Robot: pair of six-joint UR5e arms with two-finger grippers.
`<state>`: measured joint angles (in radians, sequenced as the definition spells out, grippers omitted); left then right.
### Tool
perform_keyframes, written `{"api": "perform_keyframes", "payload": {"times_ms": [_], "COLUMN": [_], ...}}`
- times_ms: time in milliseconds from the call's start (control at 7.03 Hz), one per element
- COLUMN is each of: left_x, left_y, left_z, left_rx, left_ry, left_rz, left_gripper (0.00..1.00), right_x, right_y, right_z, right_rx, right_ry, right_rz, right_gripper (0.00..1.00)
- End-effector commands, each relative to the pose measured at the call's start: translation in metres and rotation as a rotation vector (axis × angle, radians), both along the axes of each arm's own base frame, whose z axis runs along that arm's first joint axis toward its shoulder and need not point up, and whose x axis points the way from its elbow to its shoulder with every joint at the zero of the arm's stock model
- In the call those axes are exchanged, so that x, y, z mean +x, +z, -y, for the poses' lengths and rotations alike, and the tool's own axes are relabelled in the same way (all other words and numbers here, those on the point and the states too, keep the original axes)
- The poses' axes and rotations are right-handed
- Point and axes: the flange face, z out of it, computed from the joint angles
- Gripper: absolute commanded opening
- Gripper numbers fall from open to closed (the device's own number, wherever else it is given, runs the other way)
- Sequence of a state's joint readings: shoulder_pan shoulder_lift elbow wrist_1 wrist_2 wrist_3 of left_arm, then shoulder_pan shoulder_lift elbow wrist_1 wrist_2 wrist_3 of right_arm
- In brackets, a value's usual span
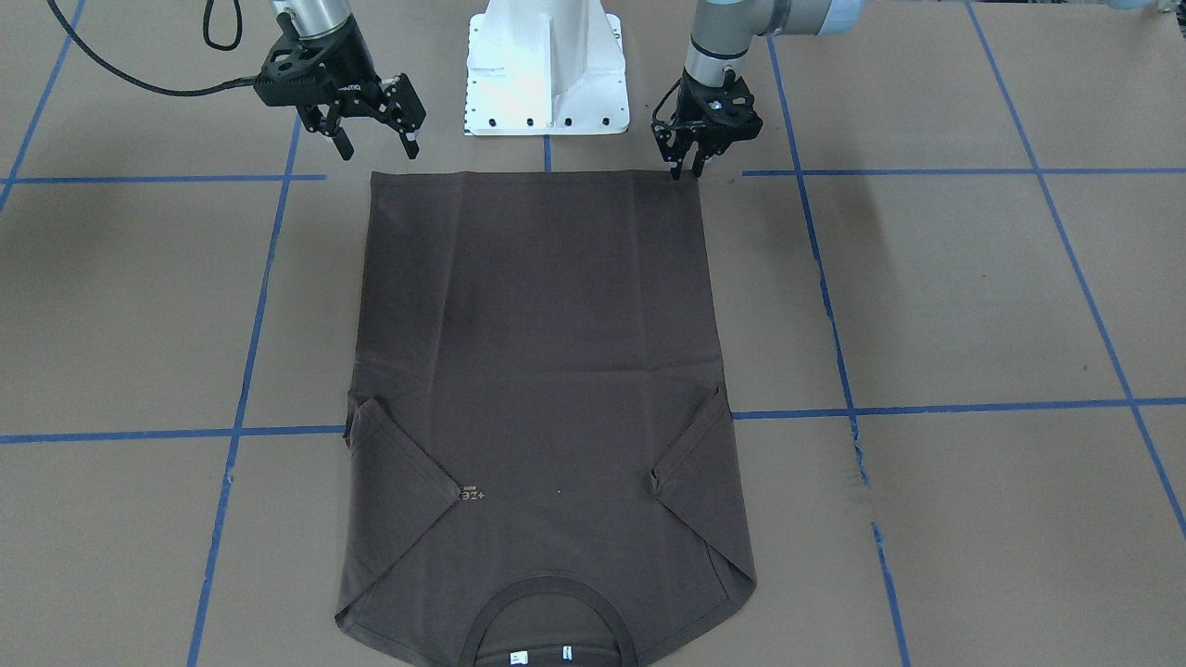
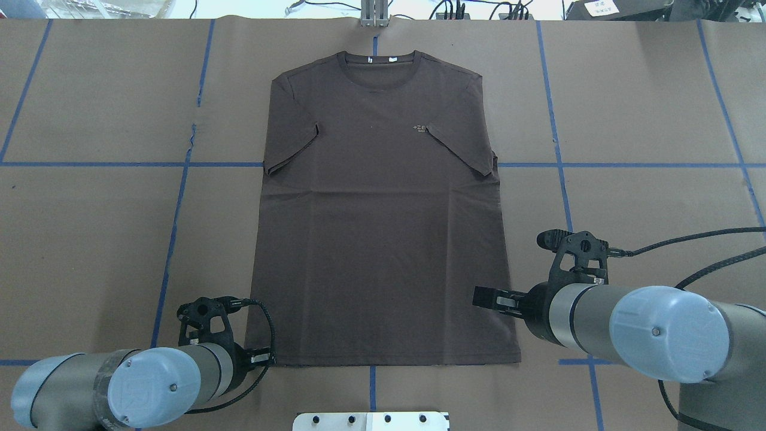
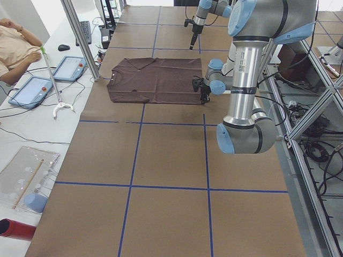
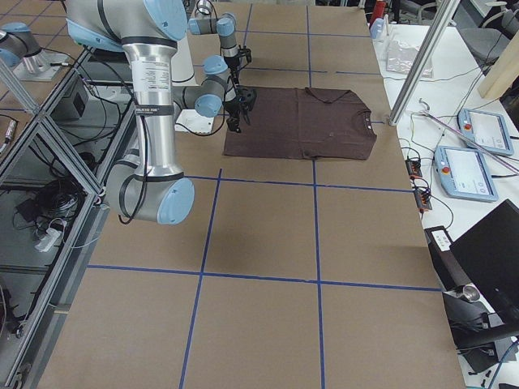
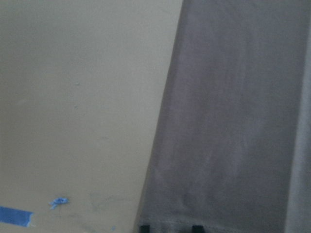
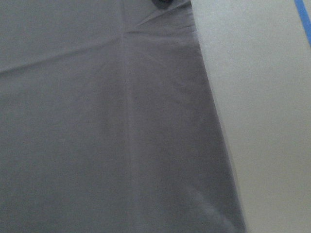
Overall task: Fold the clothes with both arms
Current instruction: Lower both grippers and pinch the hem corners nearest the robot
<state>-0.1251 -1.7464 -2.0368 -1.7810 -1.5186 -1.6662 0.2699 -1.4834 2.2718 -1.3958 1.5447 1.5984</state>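
Exterior front-facing: I see the T-shirt flat on the worktop, sleeves folded in. Right tool spread wide above one hem corner; left tool narrowly parted at the other.

A robotics lab: industrial arms, blue-taped grid table, aluminium framing, operator tablets.

Left end effector, right end effector at T-shirt hem corners.

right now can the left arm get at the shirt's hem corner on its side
Probably yes: the left pincer sits right at that hem corner of the t-shirt, with nothing between them.
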Motion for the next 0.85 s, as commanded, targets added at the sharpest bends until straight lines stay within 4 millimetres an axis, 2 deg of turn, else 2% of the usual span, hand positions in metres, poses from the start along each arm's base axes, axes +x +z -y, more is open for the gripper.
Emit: {"api": "perform_keyframes", "payload": {"times_ms": [0, 284, 711], "left_x": [-0.0009, -0.0014, 0.0003], "left_y": [0.0018, 0.0034, 0.0047], "left_z": [0.0001, 0.0, -0.0004], "left_rx": [0.001, 0.012, 0.017], "left_ry": [0.003, 0.013, 0.017], "left_rz": [0.004, 0.009, 0.013], "left_gripper": [0.43, 0.47, 0.46], "right_x": [-0.0004, 0.0, -0.0002], "right_y": [0.0, 0.0, 0.0007], "right_z": [-0.0006, 0.0, -0.0006], "right_rx": [0.0, 0.0, 0.0], "right_ry": [-0.001, 0.0, -0.001], "right_rz": [0.0, 0.0, -0.001], "right_gripper": [0.98, 0.98, 0.98]}}
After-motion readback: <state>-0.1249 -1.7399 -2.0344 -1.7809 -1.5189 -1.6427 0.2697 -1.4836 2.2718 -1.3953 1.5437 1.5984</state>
